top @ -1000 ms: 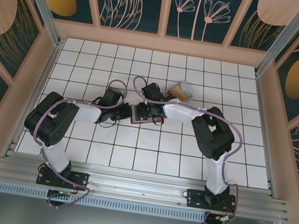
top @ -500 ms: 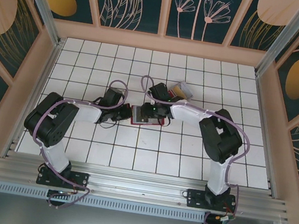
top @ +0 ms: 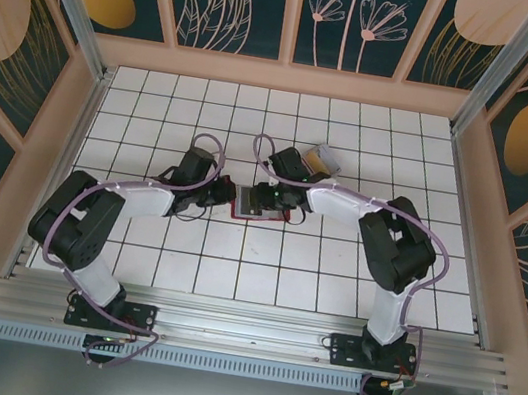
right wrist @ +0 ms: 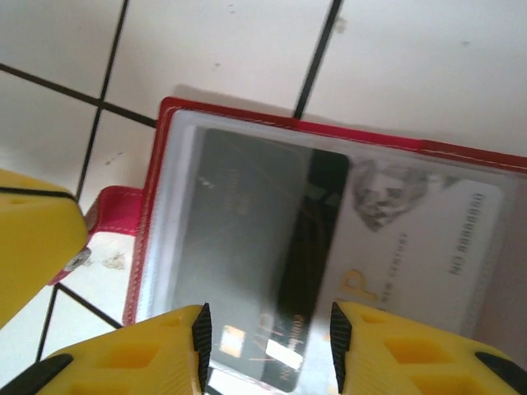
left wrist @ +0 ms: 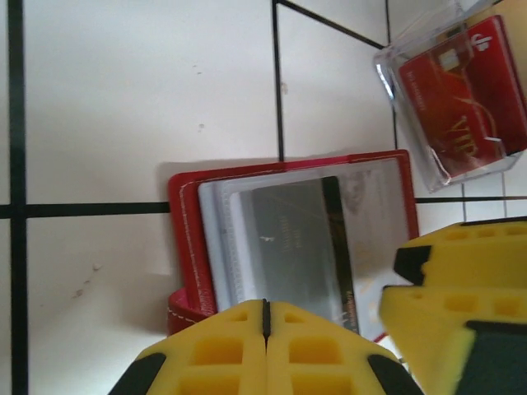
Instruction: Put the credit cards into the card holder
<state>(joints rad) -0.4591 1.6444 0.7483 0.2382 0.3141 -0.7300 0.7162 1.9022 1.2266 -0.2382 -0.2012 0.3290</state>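
**The card holder** (left wrist: 183, 247) is lying open on the white tiled table (left wrist: 123, 99), roughly midway between the two arms, with its clear sleeves facing up. A dark card (left wrist: 296, 247) is lying in the top sleeve, beside a pale card (right wrist: 420, 222) printed with a face. The right gripper (right wrist: 268, 329) is standing astride the dark card's end, jaws about half apart. Whether they are pinching it or only bracketing it, I cannot tell; it looks to be seating the card. The left gripper (left wrist: 265, 317) is hovering at the holder's edge beside the snap tab (right wrist: 115, 218), jaws almost closed, most likely on something thin, apparently pinning the holder against sliding. Just beyond, a red card (left wrist: 465, 90) is waiting in a clear plastic box (left wrist: 387, 70), probably the next to go in.
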